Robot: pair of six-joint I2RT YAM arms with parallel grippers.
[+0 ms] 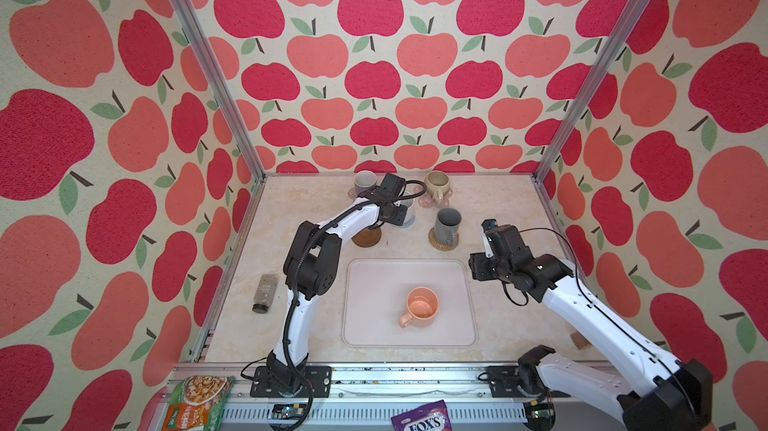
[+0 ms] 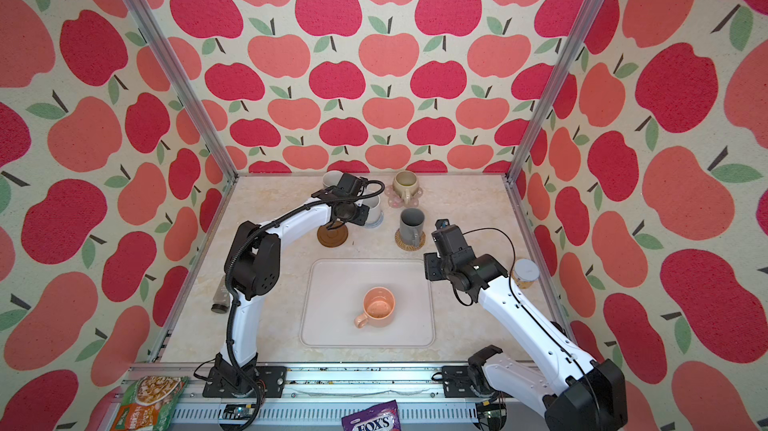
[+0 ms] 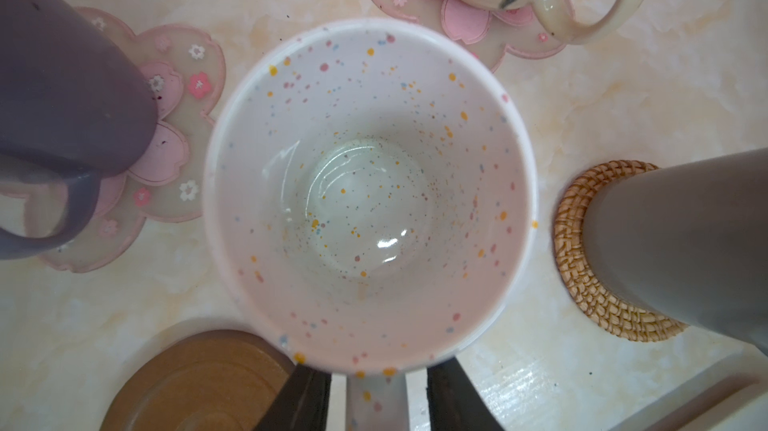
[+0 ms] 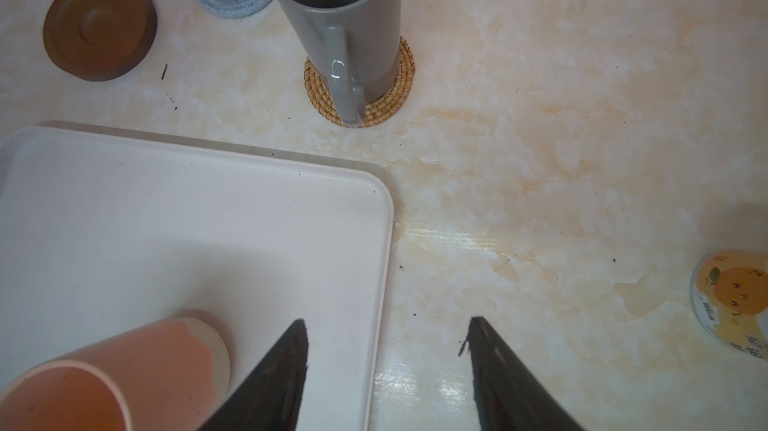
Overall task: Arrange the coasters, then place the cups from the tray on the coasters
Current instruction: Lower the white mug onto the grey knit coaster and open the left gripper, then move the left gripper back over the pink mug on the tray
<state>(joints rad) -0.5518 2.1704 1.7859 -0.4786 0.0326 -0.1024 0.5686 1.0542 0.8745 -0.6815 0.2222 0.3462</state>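
Your remaining piece is the peach mug [image 1: 422, 306]. It stands upright and alone on the tray [image 1: 374, 283] in the lower middle of both top views, handle pointing lower left. Treat it as glazed ceramic: rigid, fairly weighty, slick and easy to chip. I judge the handle loop, or a pinch across the wall at the rim, to be the surest hold, followed by a gentle set-down. The bare brown coaster [image 1: 368, 238], just above the tray's upper left corner, looks like its place.

Your left gripper [image 3: 380, 373] straddles the handle of the white mug [image 3: 365, 184], which sits on the blue-grey coaster [image 4: 232, 3]. Its jaws are parted, with a slim gap on each side, and grip nothing. Your right gripper [image 4: 387, 323] hangs partly open and empty just off the tray's upper right corner.
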